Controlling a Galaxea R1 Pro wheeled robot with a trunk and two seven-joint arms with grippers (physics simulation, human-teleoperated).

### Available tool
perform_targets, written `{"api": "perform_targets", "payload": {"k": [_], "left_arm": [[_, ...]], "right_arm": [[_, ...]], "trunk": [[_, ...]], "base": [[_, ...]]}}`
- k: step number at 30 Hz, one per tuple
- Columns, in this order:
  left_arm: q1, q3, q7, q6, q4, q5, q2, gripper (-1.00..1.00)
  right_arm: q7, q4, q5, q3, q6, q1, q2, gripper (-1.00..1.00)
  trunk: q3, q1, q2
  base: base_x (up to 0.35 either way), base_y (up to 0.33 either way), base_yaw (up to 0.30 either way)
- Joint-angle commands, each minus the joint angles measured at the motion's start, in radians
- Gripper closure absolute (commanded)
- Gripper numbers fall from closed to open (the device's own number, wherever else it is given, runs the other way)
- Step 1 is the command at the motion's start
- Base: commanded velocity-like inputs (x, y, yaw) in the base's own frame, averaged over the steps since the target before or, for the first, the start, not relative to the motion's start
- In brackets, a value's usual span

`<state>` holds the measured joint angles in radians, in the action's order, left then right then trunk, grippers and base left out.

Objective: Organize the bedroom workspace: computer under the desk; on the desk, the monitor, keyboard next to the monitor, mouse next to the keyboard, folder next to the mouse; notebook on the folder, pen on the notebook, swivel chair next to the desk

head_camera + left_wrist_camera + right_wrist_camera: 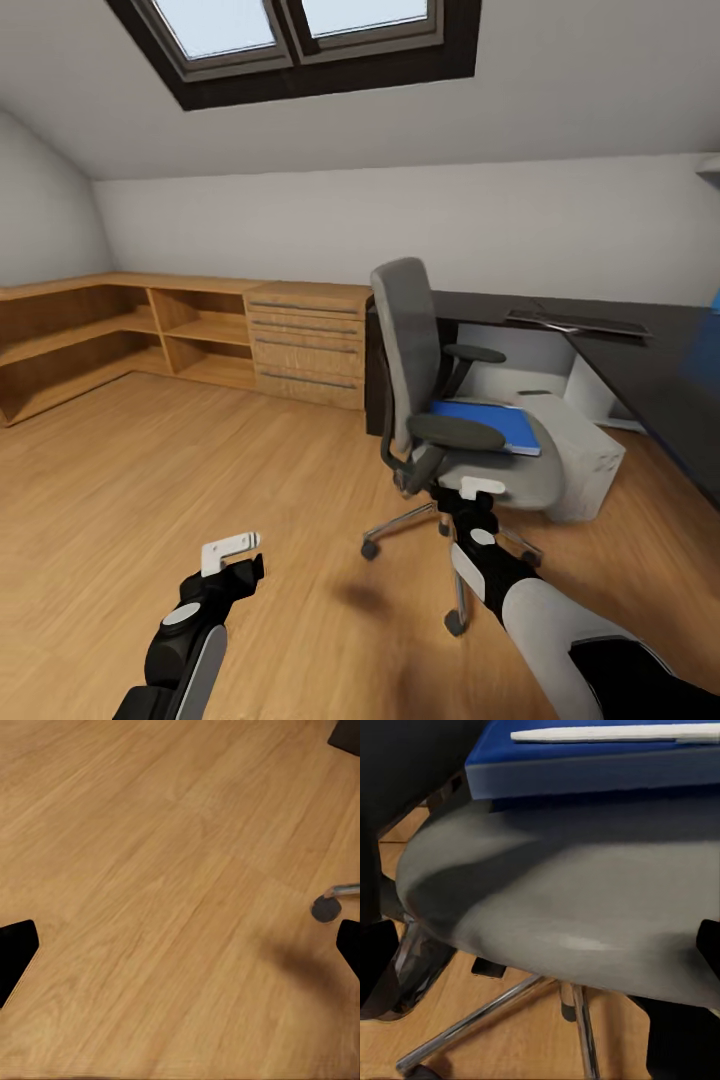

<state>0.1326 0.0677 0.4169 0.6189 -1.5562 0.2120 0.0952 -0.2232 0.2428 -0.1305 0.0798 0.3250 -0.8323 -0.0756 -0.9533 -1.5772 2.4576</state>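
Your right tool (483, 489) sits just below the swivel chair (455, 420) seat edge, fingers spread, empty. The folder (492, 422) lies flat on the seat, just above and beyond it. Left tool (232, 550) hangs spread over bare floor, well apart. Right arm is nearer.

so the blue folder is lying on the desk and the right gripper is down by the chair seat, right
Not quite: the folder lies on the chair seat, not the desk; the head view shows it. The right gripper is indeed by the seat's front edge.
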Motion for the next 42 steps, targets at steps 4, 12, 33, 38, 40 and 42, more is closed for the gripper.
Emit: {"api": "perform_targets", "payload": {"k": [4,12,33,38,40,42], "left_arm": [[0.000,0.001,0.010,0.002,-0.001,0.010,0.000,-1.00],[0.001,0.001,0.010,0.002,-0.001,0.012,0.000,-1.00],[0.001,0.001,0.010,0.002,-0.001,0.013,0.000,-1.00],[0.001,0.001,0.010,0.002,-0.001,0.012,0.000,-1.00],[0.001,0.000,0.010,0.002,-0.001,0.012,0.000,-1.00],[0.001,0.000,0.010,0.002,-0.001,0.012,0.000,-1.00]], "right_arm": [[-0.004,0.000,-0.009,0.011,0.003,-0.001,0.000,-1.00],[-0.005,0.004,-0.009,0.009,0.003,-0.001,0.002,-1.00],[-0.001,0.007,-0.009,0.005,0.005,-0.001,0.005,-1.00],[-0.001,0.007,-0.010,0.005,0.006,-0.001,0.006,-1.00],[0.000,0.006,-0.011,0.006,0.006,-0.001,0.005,-1.00],[0.000,0.005,-0.011,0.006,0.007,-0.001,0.005,-1.00]], "trunk": [[-0.001,0.000,0.000],[-0.001,0.000,0.000],[0.016,0.000,0.000],[0.019,0.000,0.000],[0.020,0.000,0.000],[0.020,0.000,0.000]], "base": [[0.000,0.000,0.274],[0.000,0.000,0.180],[0.000,0.000,-0.182],[0.000,0.000,-0.203],[0.000,0.000,-0.081],[0.000,0.000,-0.052]]}}
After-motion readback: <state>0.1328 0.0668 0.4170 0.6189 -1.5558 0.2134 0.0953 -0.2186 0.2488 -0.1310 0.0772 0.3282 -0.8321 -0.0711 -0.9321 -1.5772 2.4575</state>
